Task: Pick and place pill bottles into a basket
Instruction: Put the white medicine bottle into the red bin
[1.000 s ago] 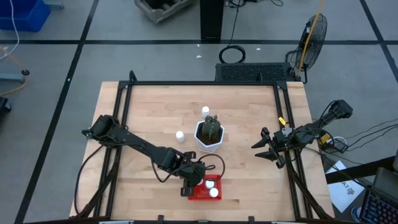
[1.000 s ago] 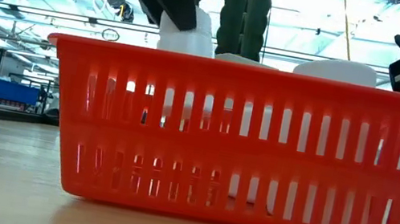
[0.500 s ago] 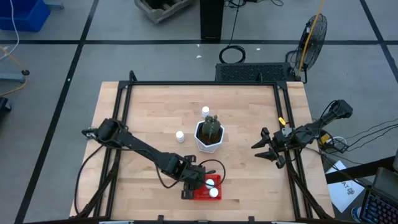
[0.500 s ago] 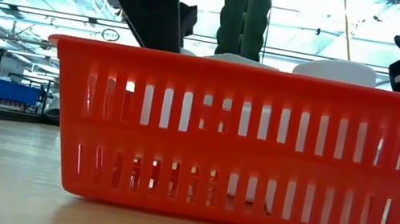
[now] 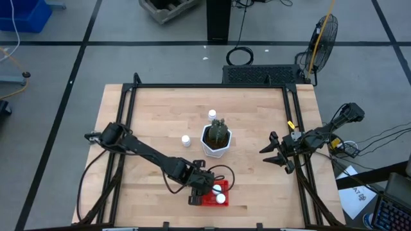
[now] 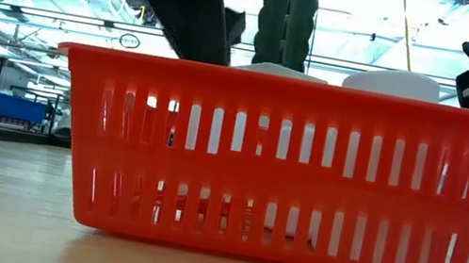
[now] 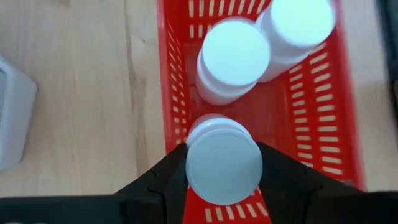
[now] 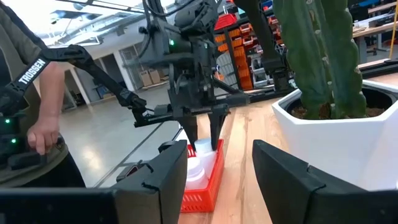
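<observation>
The red mesh basket (image 5: pixel 216 193) stands near the table's front edge and fills the low view (image 6: pixel 281 168). Two white pill bottles (image 7: pixel 235 57) (image 7: pixel 297 26) stand in it. My left gripper (image 5: pixel 200 190) is down inside the basket's left end, shut on a third pill bottle (image 7: pixel 224 165). Two more pill bottles (image 5: pixel 185 140) (image 5: pixel 212 114) stand on the table by the white pot with the cactus (image 5: pixel 216 138). My right gripper (image 5: pixel 276 154) hangs open and empty at the table's right side. My left gripper pinches the pill bottle between its two fingers (image 7: pixel 166 177), on opposite sides just under the cap (image 7: pixel 224 163). The fingers come from above, pointing down. The bottle is upright inside the basket; whether its base rests on the basket's floor I cannot tell.
The white pot (image 8: pixel 348 143) stands farther back than the basket. A person (image 8: pixel 31 118) stands beyond the table's front edge. The black frame rails (image 5: pixel 295 122) run along the table's edges. Bare wood lies to the basket's left and right.
My left gripper has gone down into the basket's left end with the pill bottle. The bottle stood above the rim a second ago and now sits below it, still upright.
</observation>
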Available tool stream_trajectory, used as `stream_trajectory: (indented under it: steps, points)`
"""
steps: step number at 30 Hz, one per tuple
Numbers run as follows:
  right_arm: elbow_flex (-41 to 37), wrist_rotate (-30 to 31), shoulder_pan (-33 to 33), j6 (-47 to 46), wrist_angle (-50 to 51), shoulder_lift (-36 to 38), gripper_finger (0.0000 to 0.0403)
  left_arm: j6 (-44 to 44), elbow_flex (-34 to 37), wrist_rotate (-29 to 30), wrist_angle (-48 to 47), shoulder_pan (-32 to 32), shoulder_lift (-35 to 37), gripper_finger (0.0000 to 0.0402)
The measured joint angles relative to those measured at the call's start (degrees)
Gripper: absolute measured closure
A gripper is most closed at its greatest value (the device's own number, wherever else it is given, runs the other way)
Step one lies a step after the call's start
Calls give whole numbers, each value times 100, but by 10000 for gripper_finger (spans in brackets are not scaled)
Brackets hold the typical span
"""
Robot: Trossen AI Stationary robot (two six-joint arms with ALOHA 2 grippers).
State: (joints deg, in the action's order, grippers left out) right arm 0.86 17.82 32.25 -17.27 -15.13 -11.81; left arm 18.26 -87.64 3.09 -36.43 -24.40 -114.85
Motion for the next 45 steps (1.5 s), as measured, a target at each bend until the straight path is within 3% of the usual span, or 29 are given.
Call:
stream_trajectory:
  steps: [14, 30, 45]
  points:
    - [2, 0, 0, 1, -42, -28, 230, 117, -11, -145, 18, 2, -155, 227]
    - [2, 0, 0, 1, -44, -28, 230, 471, 15, -59, 189, -9, -146, 117]
    - [0, 0, 0, 1, -42, -31, 229, 779, 7, -114, 207, -38, 302, 110]
